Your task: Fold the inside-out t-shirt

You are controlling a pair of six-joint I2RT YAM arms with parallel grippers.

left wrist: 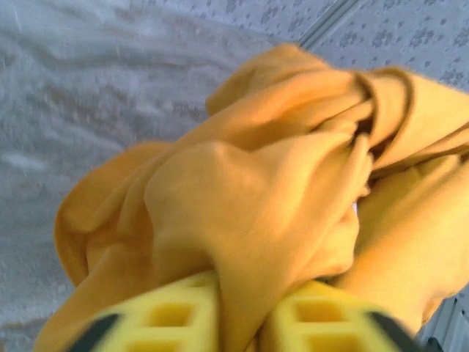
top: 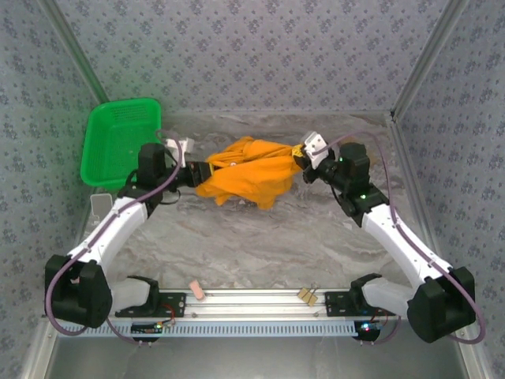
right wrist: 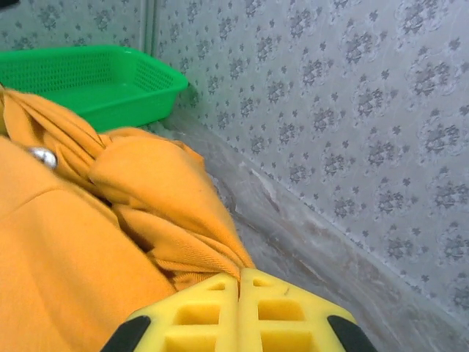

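Note:
The inside-out t-shirt [top: 251,175] is an orange-yellow bunch hanging between my two grippers at the back middle of the table. On its left end my left gripper [top: 199,174] is shut on a thick fold of the t-shirt [left wrist: 249,213], which passes between the yellow fingers [left wrist: 176,315]. My right gripper [top: 302,158] holds the bunch's right end. Its yellow fingers [right wrist: 278,308] are pressed together on a thin hem of the t-shirt [right wrist: 157,198]. A small white patch shows in the folds.
A green plastic basket [top: 118,140] stands at the back left, also behind the cloth in the right wrist view [right wrist: 95,81]. Patterned walls close the back and both sides. A metal rail [top: 252,304] runs along the near edge between the arm bases.

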